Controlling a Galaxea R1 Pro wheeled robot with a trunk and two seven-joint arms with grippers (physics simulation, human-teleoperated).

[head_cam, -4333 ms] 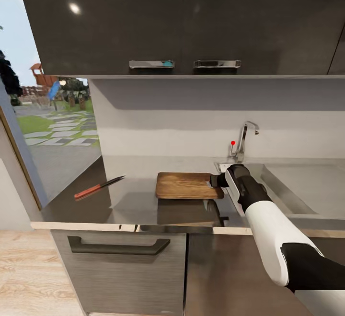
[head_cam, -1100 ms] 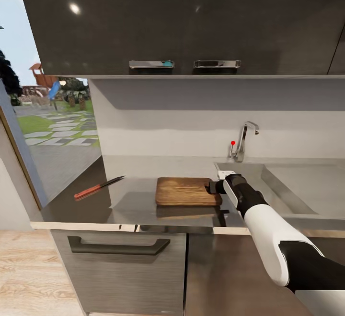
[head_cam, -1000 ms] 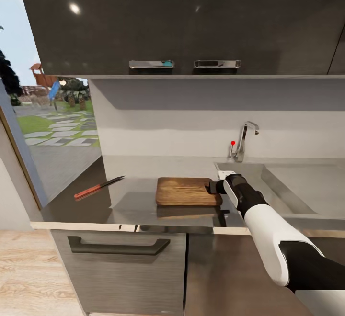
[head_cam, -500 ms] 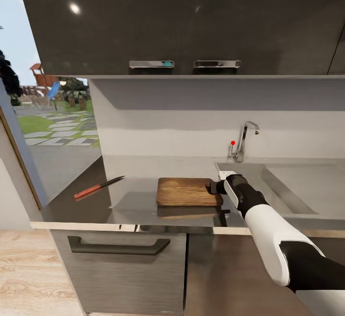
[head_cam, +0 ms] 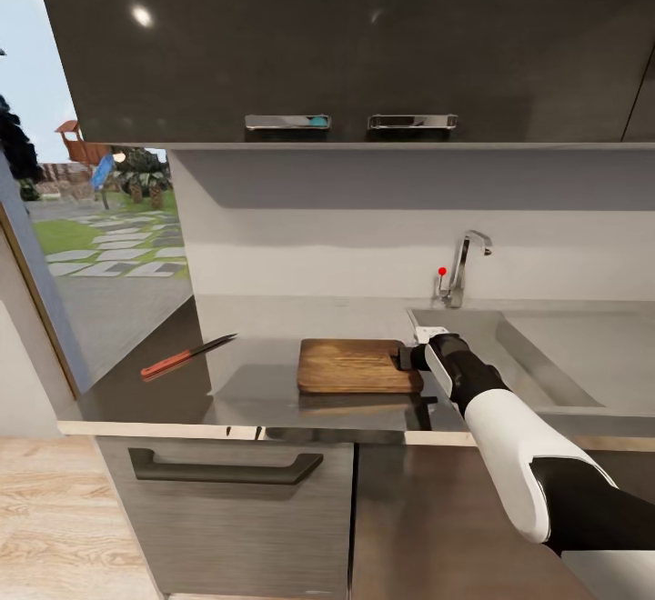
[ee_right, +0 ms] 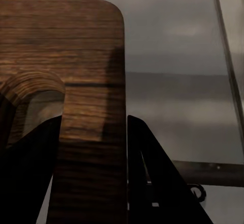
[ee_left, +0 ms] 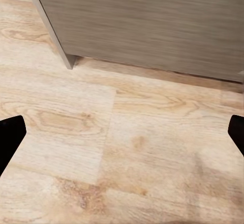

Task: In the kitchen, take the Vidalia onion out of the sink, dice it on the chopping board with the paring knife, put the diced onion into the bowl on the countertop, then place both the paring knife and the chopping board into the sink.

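Grey worktop [head_cam: 255, 382], board gripped at its sink-side end.

Your chopping board [head_cam: 355, 365] lies flat with its long axis running toward the sink [head_cam: 546, 345]; your right gripper [head_cam: 407, 356] is clamped on the handle-slot end, one finger [ee_right: 152, 183] outside the edge. Open basin lies just right; the paring knife [head_cam: 186, 356] sits well apart. Your left gripper [ee_left: 122, 137] hangs apart over floor [ee_left: 127, 158].

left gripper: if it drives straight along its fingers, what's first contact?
Likely the wooden floor: the left gripper, open, points down at bare planks, with the cabinet base further ahead. Depth unclear.
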